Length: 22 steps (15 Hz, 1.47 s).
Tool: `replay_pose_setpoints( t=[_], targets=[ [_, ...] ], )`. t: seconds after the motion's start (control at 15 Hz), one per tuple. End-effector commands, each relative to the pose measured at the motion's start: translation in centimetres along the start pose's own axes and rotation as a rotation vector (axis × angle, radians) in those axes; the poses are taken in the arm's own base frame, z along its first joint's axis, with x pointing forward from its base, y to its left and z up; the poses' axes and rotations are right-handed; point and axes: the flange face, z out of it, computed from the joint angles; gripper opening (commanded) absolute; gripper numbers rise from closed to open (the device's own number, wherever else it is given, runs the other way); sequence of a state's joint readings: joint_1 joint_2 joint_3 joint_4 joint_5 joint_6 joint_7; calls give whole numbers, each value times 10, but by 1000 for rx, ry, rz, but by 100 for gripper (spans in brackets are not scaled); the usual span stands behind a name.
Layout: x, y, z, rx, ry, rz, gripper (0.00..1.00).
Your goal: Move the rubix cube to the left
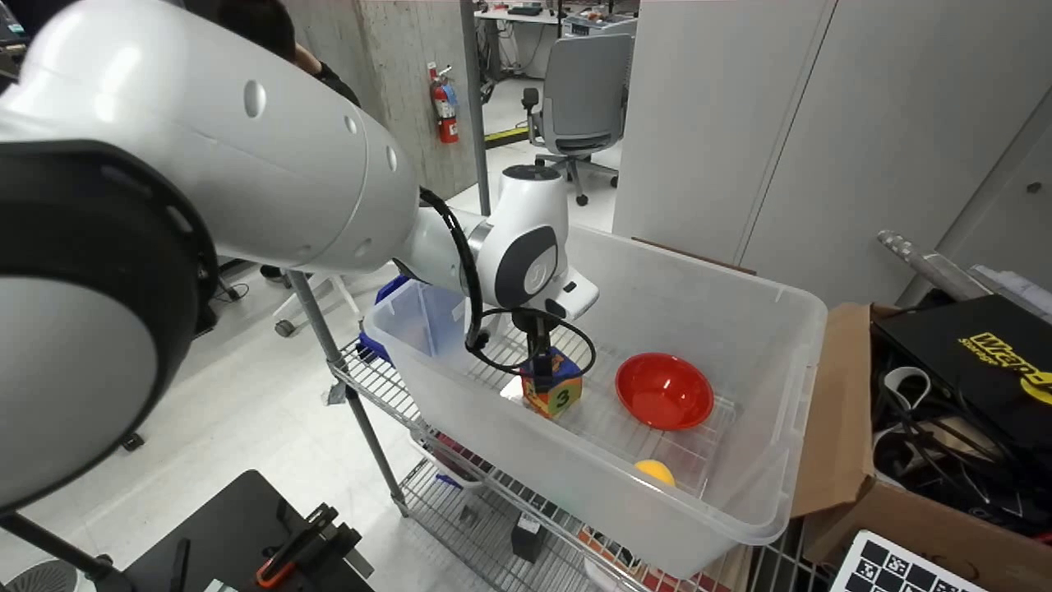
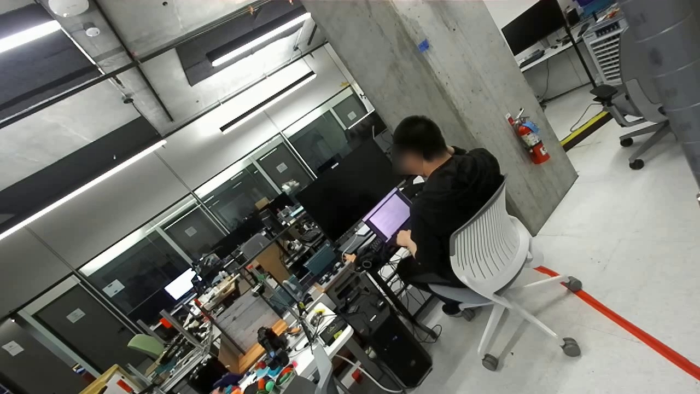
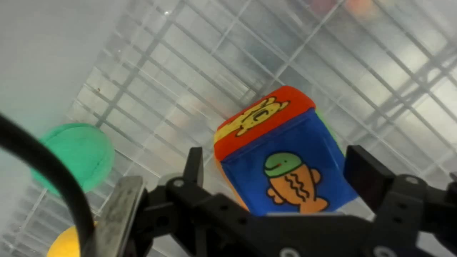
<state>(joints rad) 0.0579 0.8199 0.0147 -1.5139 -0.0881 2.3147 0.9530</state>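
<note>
One pincer [image 3: 275, 161], widely parted; cube [image 3: 285, 155] between.

Looks like matt cloth on the cube [image 3: 282, 151] at the pincer [image 3: 275, 162]; shines like plastic on the bowl [image 1: 664, 390] near it.

In an exterior view, we see long strip lights [image 2: 82, 189] above dark windows [image 2: 236, 196] — and a concrete pillar [image 2: 454, 71] rising behind a white swivel chair [image 2: 486, 235] on a pale floor [image 2: 601, 235] crossed by a red stripe [image 2: 629, 325].
</note>
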Motion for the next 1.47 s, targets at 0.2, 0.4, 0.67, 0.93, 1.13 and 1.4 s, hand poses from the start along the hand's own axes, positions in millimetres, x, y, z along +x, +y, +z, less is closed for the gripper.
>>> replay_pose_setpoints(
  t=[0.2, 0.4, 0.67, 0.93, 1.13, 1.4],
  targets=[
    [27, -3, 20, -141, 54, -85, 100],
    [36, -13, 31, -117, 104, -109, 75],
    [56, -12, 59, -109, 161, -90, 49],
    [71, -11, 65, -111, 188, -78, 21],
    [56, -20, 50, -91, 155, -112, 1],
    [17, -40, 12, -27, 138, -229, 0]
  ],
)
